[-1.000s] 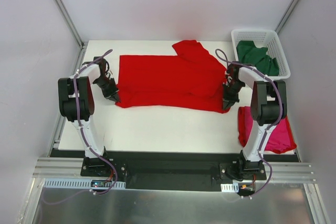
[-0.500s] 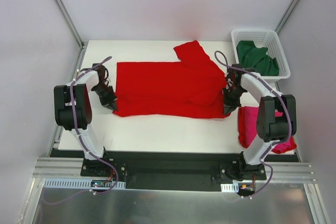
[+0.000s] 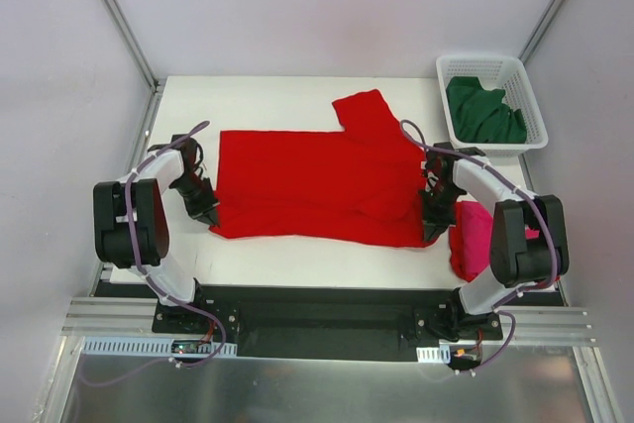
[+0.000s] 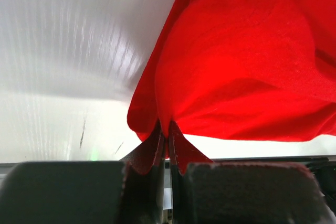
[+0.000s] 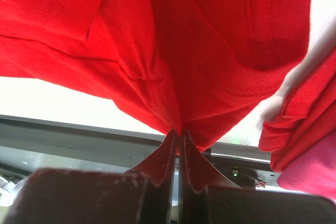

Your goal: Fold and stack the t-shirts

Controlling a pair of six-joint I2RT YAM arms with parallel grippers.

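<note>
On the white table (image 3: 258,96), the red t-shirt (image 3: 317,180) spreads across the middle from 9 to 3 o'clock, with one sleeve poking toward 12. At 2 o'clock the white basket (image 3: 531,111) holds the dark green t-shirt (image 3: 482,114), bunched up. At 4 o'clock the magenta-pink t-shirt (image 3: 475,245) lies largely hidden under the right arm. The left gripper (image 3: 209,216) is clamped on the red shirt's 9 o'clock corner, and the right gripper (image 3: 433,234) is pinched on its 3 o'clock corner. Cloth is pinched between both sets of fingertips in the wrist views. Since a second ago both arms have drawn back, and the shirt has slid toward 6 o'clock.
</note>
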